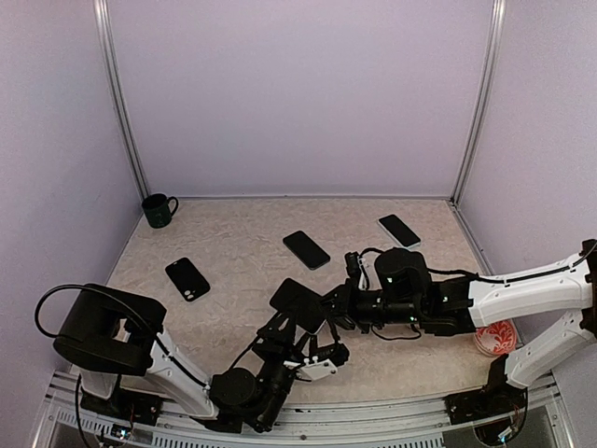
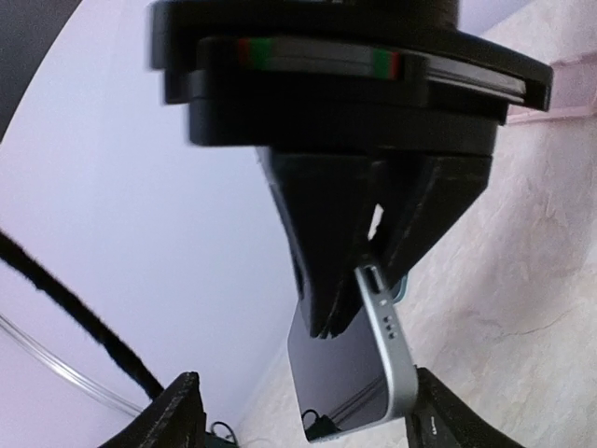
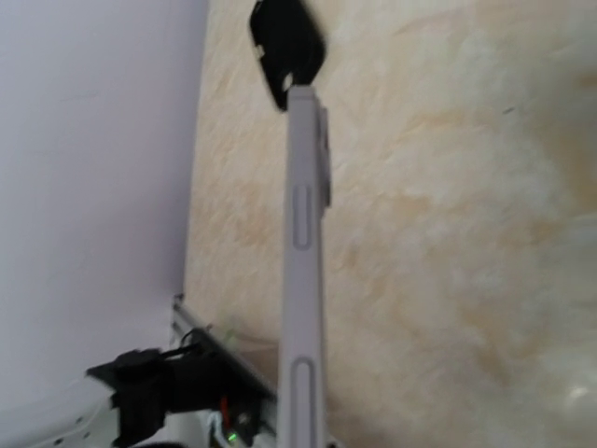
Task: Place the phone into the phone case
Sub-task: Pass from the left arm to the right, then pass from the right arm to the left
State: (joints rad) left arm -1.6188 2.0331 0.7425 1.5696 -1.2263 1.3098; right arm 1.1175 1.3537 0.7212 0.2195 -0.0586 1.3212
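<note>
My right gripper point(image 1: 334, 311) is shut on a silver-edged phone point(image 1: 297, 303) and holds it above the table's near middle. In the left wrist view its black fingers point(image 2: 322, 271) pinch the phone's upper part point(image 2: 350, 373). My left gripper point(image 2: 303, 415) is open. Its fingers stand on either side of the phone's lower end, the right one close to the silver edge. In the right wrist view the phone point(image 3: 305, 280) shows edge-on, and my own fingers are out of sight. A black phone case point(image 1: 187, 278) lies flat at the left and also shows in the right wrist view point(image 3: 284, 42).
A dark green mug point(image 1: 159, 210) stands at the back left. Two dark phone-shaped slabs lie flat, one at the centre point(image 1: 306, 249) and one at the back right point(image 1: 399, 230). A small red-patterned dish point(image 1: 494, 338) sits at the near right. Booth walls enclose the table.
</note>
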